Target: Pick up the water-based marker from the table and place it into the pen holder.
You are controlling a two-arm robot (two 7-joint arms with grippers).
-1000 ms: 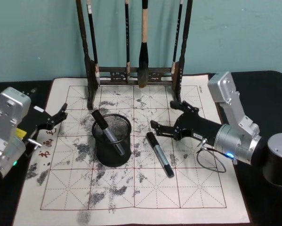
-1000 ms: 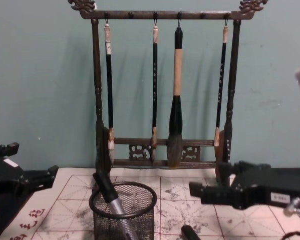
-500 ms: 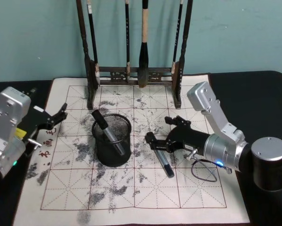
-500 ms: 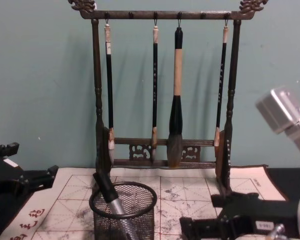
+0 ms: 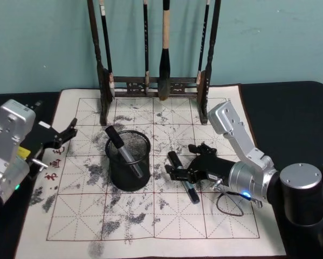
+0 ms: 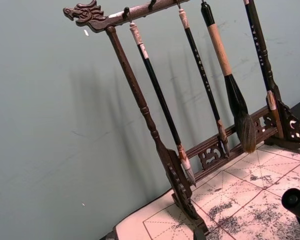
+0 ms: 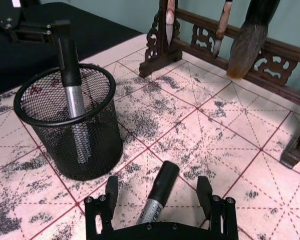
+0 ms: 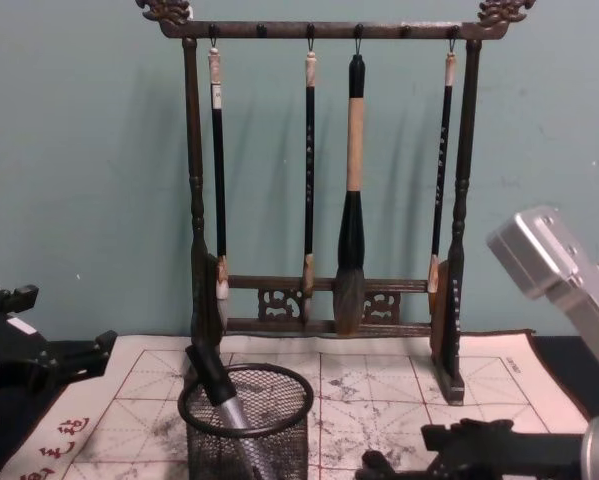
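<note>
Far centre: tall dark wooden brush rack (image 8: 319, 30), upright before a plain teal wall (image 8: 79, 150). Carved dragon-head ends (image 6: 84, 11) on the top bar; fretwork lower rail (image 8: 329, 300). Four brushes hang tip-down. Three are thin and black (image 8: 217, 150). The third from the left is thick and tan-handled (image 8: 353, 140).

Moderately bright, even indoor light falls from the front. The brush rack (image 8: 324, 290) throws soft-edged shadows onto the teal wall (image 8: 79, 150) (plainest in the left wrist view). The table (image 5: 150, 216) is evenly lit, and the right arm's silver housing (image 5: 226, 121) carries a mild sheen.
</note>
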